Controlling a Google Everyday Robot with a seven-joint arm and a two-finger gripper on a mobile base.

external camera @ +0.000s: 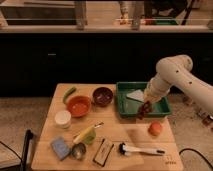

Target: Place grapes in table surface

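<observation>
My gripper (145,107) hangs from the white arm (172,75) that reaches in from the right. It is over the front edge of the green tray (121,100). It is shut on the grapes (144,112), a small dark reddish cluster held just above the tray's front rim. The table surface (127,132) is a light wooden top, with bare wood right in front of the gripper. The round orange fruit (155,128) lies on the table a little to the front right of the grapes.
A white cloth (135,95) lies in the tray. A maroon bowl (103,95), orange bowl (79,106), white cup (63,119) and green vegetable (69,93) stand on the left. A blue sponge (60,147), metal cup (78,151), black packet (103,151) and brush (140,149) line the front.
</observation>
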